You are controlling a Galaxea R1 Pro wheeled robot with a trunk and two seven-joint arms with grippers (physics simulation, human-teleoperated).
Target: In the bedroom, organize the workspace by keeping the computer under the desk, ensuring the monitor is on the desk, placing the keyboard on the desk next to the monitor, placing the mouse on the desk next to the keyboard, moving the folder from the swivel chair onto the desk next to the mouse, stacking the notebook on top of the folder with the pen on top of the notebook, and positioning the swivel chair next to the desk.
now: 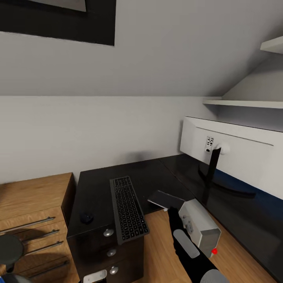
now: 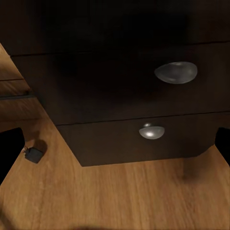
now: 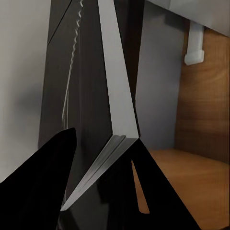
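Note:
The black desk [image 1: 98,184] carries the keyboard [image 1: 127,210], with the mouse [image 1: 87,217] to its left. The thin grey notebook [image 1: 167,199] overhangs the desk's inner edge. My right gripper [image 1: 173,214] stands open, and its fingers [image 3: 43,187] straddle the edge of the notebook [image 3: 112,96]. The monitor [image 1: 236,151] stands on the desk's right wing, white back toward me. The computer [image 1: 200,226] sits on the floor beside my right arm. My left gripper [image 2: 115,148] is open, low in front of the desk's drawers [image 2: 120,91]. The folder and pen are out of view.
A light wooden drawer unit [image 1: 31,220] stands against the desk's left side. White wall shelves [image 1: 243,103] hang above the monitor. Round silver knobs [image 2: 176,72] stick out of the drawer fronts. A small dark object [image 2: 33,154] lies on the wooden floor [image 2: 120,196].

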